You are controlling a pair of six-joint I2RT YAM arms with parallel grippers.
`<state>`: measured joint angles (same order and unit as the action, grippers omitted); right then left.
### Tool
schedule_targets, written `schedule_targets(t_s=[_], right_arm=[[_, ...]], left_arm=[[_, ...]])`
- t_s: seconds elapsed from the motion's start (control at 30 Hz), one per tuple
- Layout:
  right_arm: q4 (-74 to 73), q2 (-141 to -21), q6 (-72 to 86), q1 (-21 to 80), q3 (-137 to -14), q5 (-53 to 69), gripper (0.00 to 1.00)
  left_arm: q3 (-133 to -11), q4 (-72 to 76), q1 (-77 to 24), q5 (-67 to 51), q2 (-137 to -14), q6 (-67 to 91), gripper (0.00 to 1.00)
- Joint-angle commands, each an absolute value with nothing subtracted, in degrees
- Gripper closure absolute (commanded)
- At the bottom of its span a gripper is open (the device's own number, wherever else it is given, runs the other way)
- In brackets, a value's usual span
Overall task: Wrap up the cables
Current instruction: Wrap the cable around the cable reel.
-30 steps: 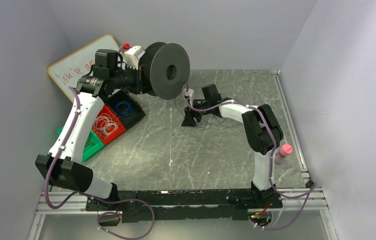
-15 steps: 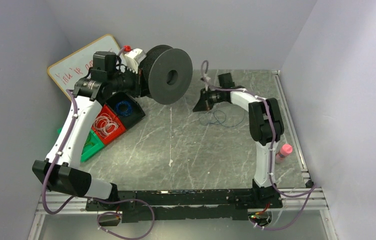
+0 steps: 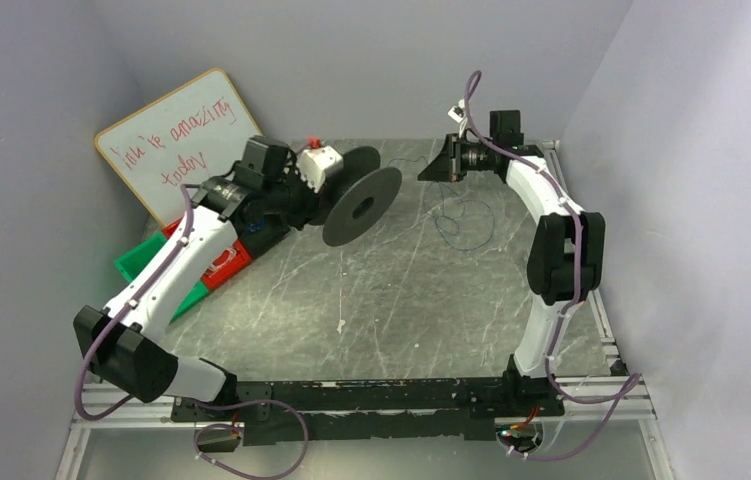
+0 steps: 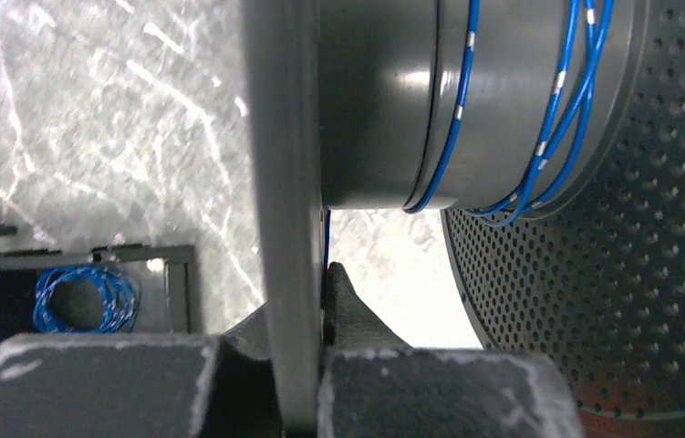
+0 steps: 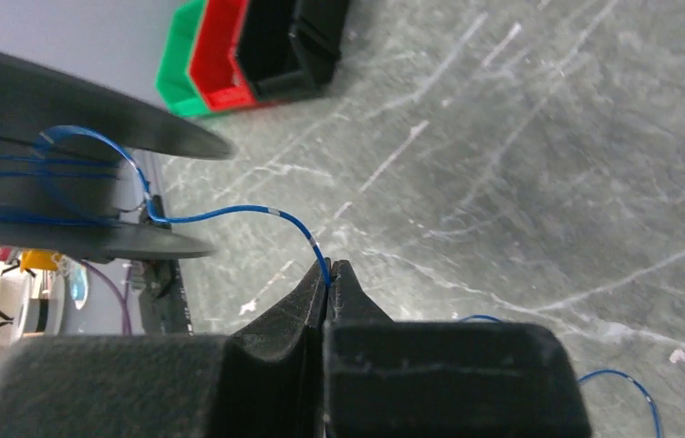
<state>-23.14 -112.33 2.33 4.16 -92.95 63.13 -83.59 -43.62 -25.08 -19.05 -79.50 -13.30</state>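
white rectangular whiteboard with red handwriting (image 3: 176, 140), leaning against the wall in the upper left of the top view. green plastic bin (image 3: 146, 268) and red plastic bin (image 3: 223, 262), side by side at the left of the grey marbled table top (image 3: 401, 300), partly behind the left arm. black plastic bin (image 5: 302, 41), next to the red one; the left wrist view shows a small coil of blue wire (image 4: 83, 297) lying inside it, at the lower left of that frame. left gripper (image 4: 300, 301), left of centre in the top view, jaws closed narrow on the near flange of the dark grey plastic spool (image 3: 363, 193); the flange edge runs upright between the two fingers. the spool is held tilted above the table, its round face turned toward the camera. thin blue wire (image 4: 455, 119), several turns lying loose around the spool's hub; one strand runs from the hub across to the right gripper, and the rest lies as loose loops on the table right of centre in the top view, below that gripper. right gripper (image 5: 329, 274), upper right of the top view, near the back wall, jaws pressed together and pinching the blue wire at the fingertips.
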Motion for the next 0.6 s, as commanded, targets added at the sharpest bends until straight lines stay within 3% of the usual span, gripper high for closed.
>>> schedule_targets(t_s=[0.0, 0.23, 0.57], right_arm=[[-25.44, -106.69, 5.78, 3.25, -96.58, 68.0, 1.0], [-24.58, -99.96, 7.87, 3.34, -95.73, 72.42, 1.0], [5.69, -90.3, 27.77, 8.62, -81.87, 80.24, 1.0]], left_arm=[[-81.82, -34.3, -27.65, -5.1, -78.97, -17.8, 0.98], [-81.21, -29.91, -29.58, 9.79, -82.42, -15.28, 0.98], [-83.14, -29.31, -29.82, 16.75, -89.01, -7.94, 0.98]])
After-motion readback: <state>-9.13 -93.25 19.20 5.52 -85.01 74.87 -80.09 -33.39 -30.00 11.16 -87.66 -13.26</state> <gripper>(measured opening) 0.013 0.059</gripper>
